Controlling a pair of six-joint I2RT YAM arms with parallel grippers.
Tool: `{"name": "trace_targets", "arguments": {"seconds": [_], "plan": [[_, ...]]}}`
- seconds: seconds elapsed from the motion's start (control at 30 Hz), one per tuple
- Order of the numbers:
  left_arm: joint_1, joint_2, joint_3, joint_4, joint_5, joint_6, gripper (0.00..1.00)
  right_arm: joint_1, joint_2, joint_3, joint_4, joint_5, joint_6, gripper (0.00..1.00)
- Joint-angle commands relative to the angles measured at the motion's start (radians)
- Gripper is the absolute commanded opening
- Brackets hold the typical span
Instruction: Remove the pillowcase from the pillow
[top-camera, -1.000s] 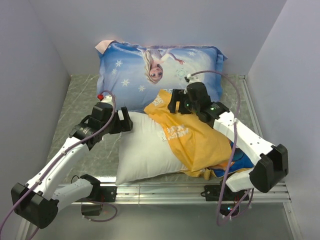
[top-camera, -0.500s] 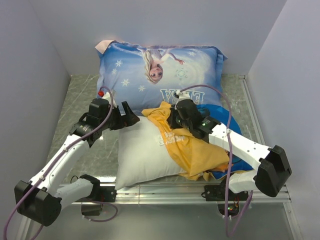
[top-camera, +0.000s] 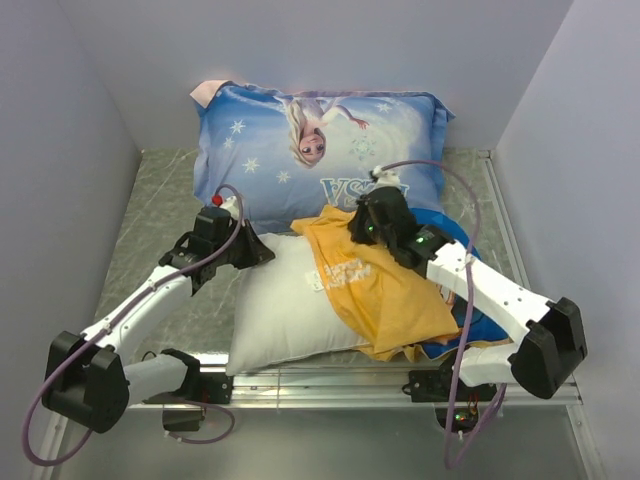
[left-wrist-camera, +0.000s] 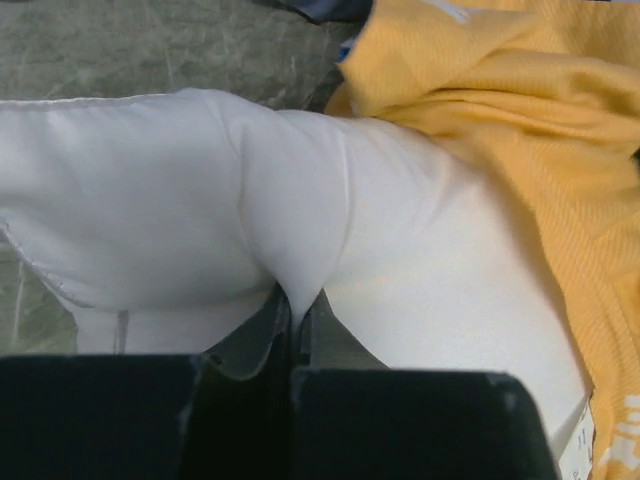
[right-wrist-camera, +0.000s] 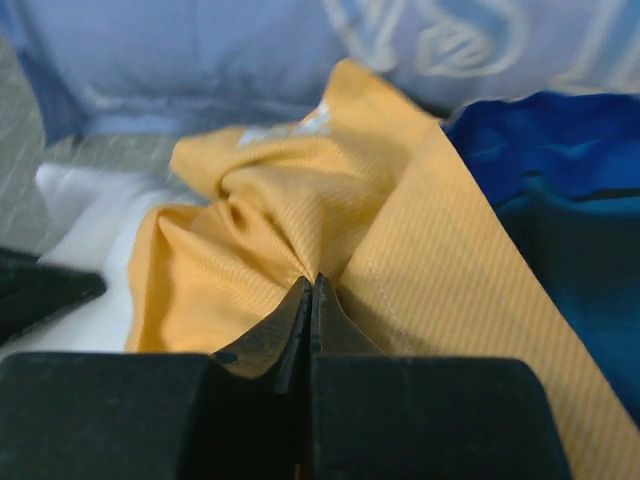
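The white pillow (top-camera: 280, 305) lies near the table's front, its left half bare. The yellow-orange pillowcase (top-camera: 385, 295) with white lettering bunches over its right half, a blue part (top-camera: 480, 320) showing at its right edge. My left gripper (top-camera: 262, 250) is shut on a pinch of the pillow (left-wrist-camera: 300, 240) at its upper left corner. At the case's upper edge, my right gripper (top-camera: 352, 236) is shut on a fold of the pillowcase (right-wrist-camera: 290, 220).
A blue Elsa-printed pillow (top-camera: 320, 140) leans against the back wall just behind both grippers. Grey walls close in left and right. A metal rail (top-camera: 320, 380) runs along the table's near edge.
Both grippers closed, the right one on the pillowcase and then the left one on the pillow's corner. The case's raised upper end came down and bunched toward the front.
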Motion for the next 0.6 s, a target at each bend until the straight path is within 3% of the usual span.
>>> {"name": "trace_targets", "arguments": {"seconds": [0.0,0.2,0.33,0.5,0.57], "plan": [[0.018,-0.025,0.017,-0.056,-0.065,0.016,0.01,-0.129,-0.080,0.064,-0.094,0.066,0.016,0.00],[0.107,-0.123,0.026,-0.122,-0.120,0.030,0.01,-0.358,-0.192,0.148,-0.169,0.024,0.036,0.00],[0.153,-0.189,0.063,-0.173,-0.165,0.048,0.00,-0.429,-0.209,0.220,-0.210,0.012,0.030,0.00],[0.173,-0.209,0.112,-0.187,-0.180,0.077,0.01,-0.427,-0.229,0.230,-0.184,-0.089,0.042,0.00],[0.173,-0.200,0.133,-0.168,-0.177,0.082,0.01,-0.326,-0.229,0.227,-0.174,-0.072,0.048,0.00]]}}
